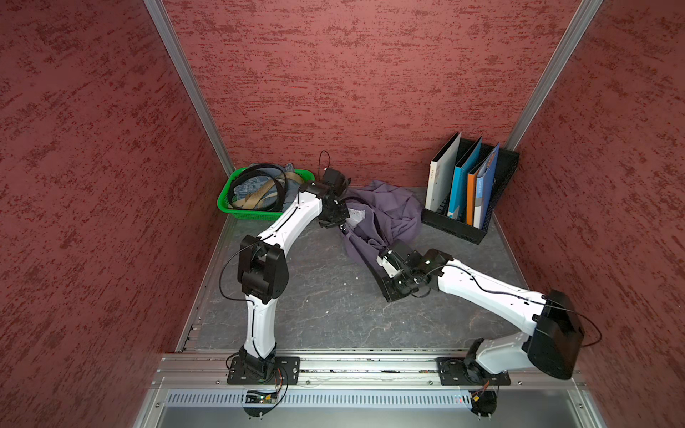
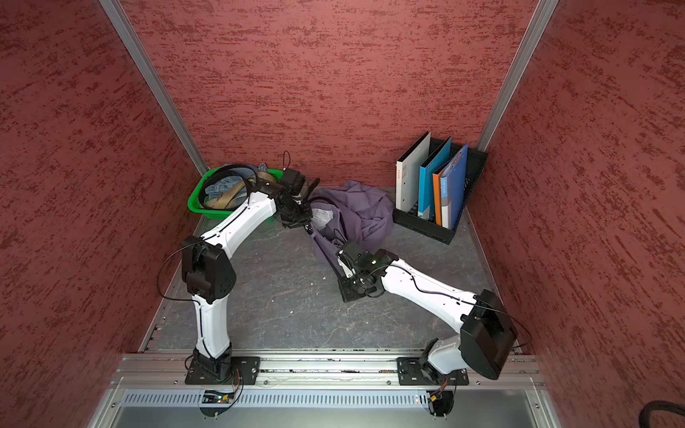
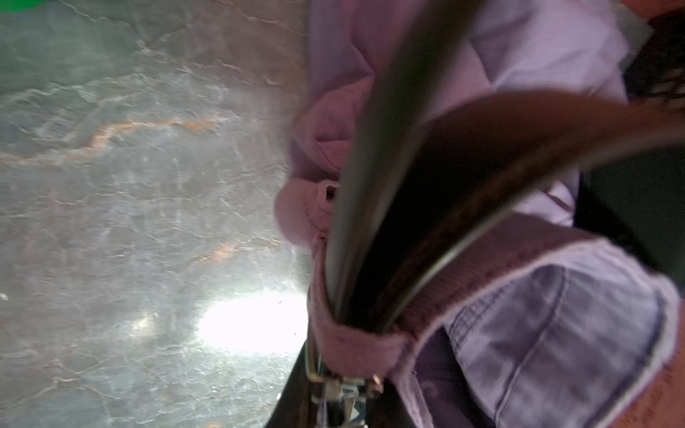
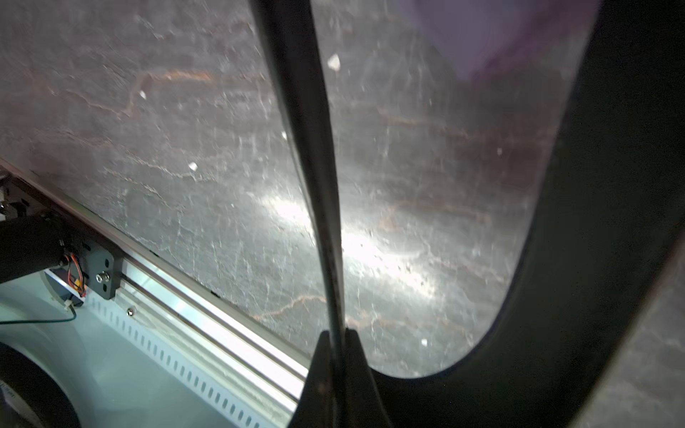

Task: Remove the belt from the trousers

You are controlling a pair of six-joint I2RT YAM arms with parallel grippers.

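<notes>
Right gripper clamped tight on edge of belt, strap arcing above table. Left gripper pressed into trousers waistband, jaws hidden, grip unclear. Belt threaded through belt loop there. Step: drawing strap out. Next: right pulls away steadily, left anchors fabric.

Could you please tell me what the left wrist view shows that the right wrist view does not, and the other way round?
Only the left wrist view: the belt passing under a belt loop on the waistband of the trousers, plus a green sliver of the basket.
Only the right wrist view: the right gripper shut on the belt strap, and the aluminium rail beside the tabletop.
Both: the black belt, some purple fabric of the trousers, and the marbled tabletop.
</notes>
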